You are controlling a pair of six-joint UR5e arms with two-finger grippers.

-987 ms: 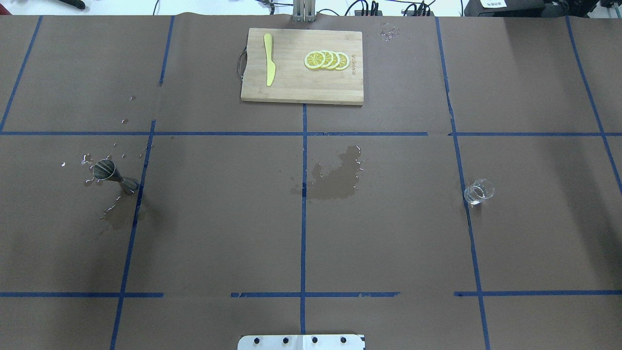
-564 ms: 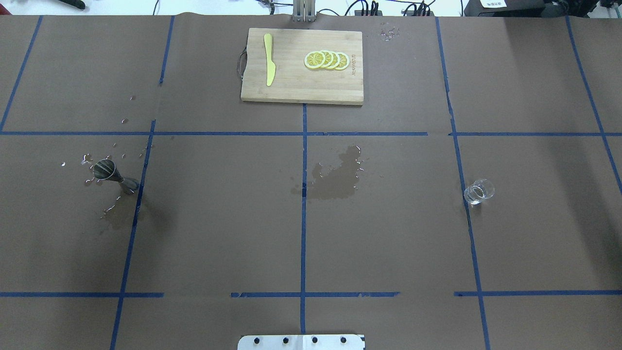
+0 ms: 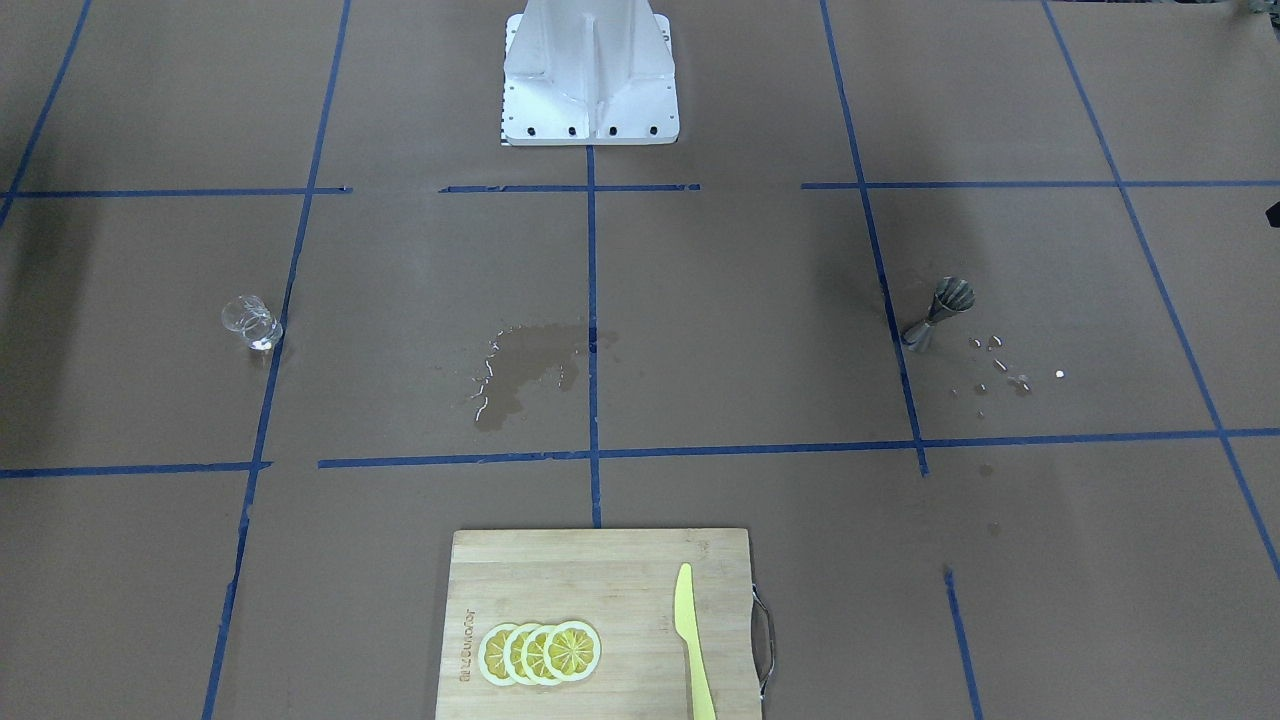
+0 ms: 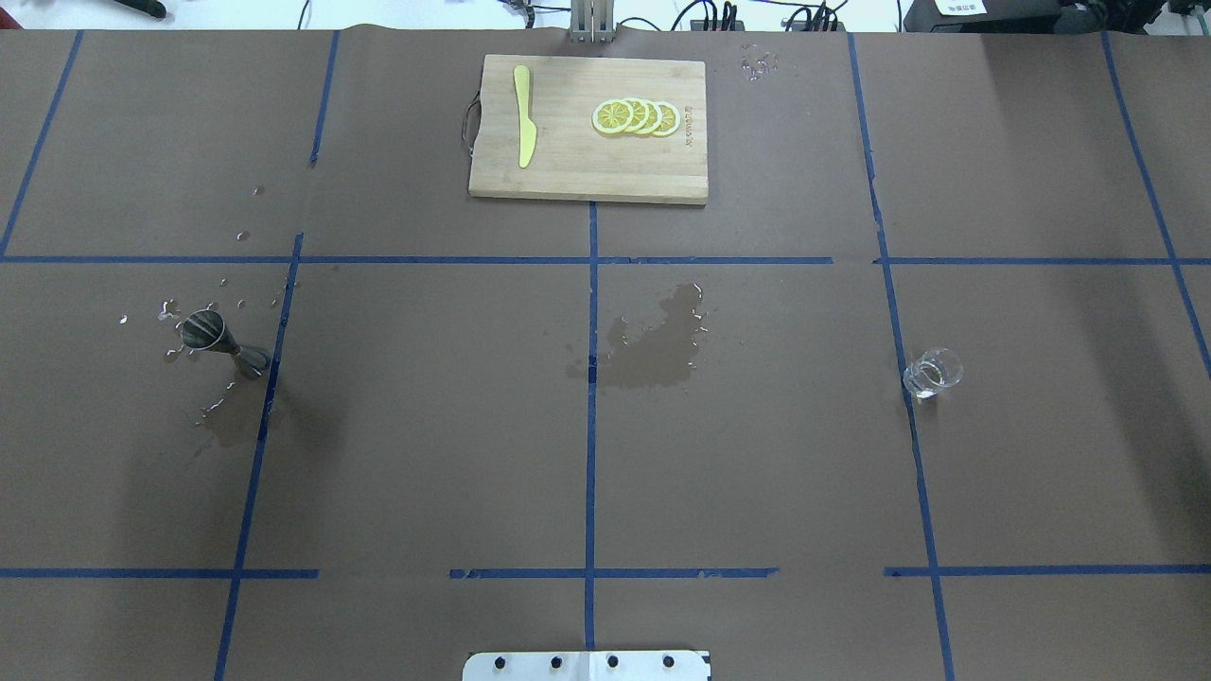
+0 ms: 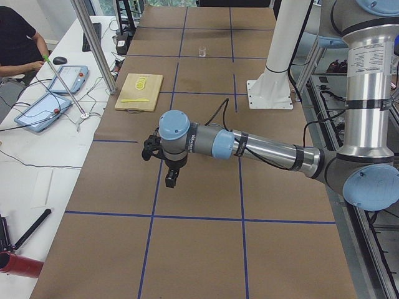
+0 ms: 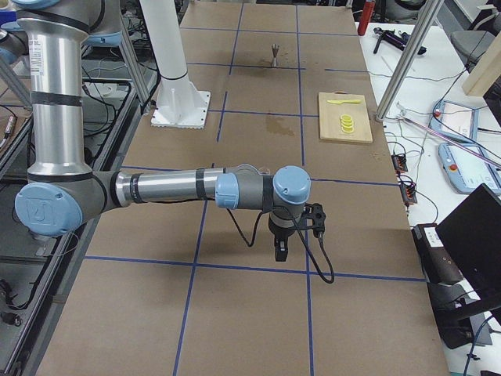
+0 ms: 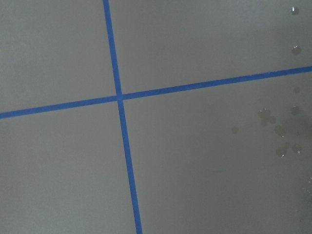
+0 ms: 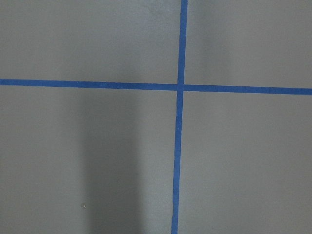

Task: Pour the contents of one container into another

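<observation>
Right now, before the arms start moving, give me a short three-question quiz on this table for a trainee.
1. True or false: the glass is lying on its side.
2. What lies on the cutting board along with the lemon slices? A) a spoon B) a yellow knife C) a fork
3. Fill in: the metal measuring cup stands on the robot's ___ side.

Key: 1. False, it stands upright. 2. B. 3. Left.
</observation>
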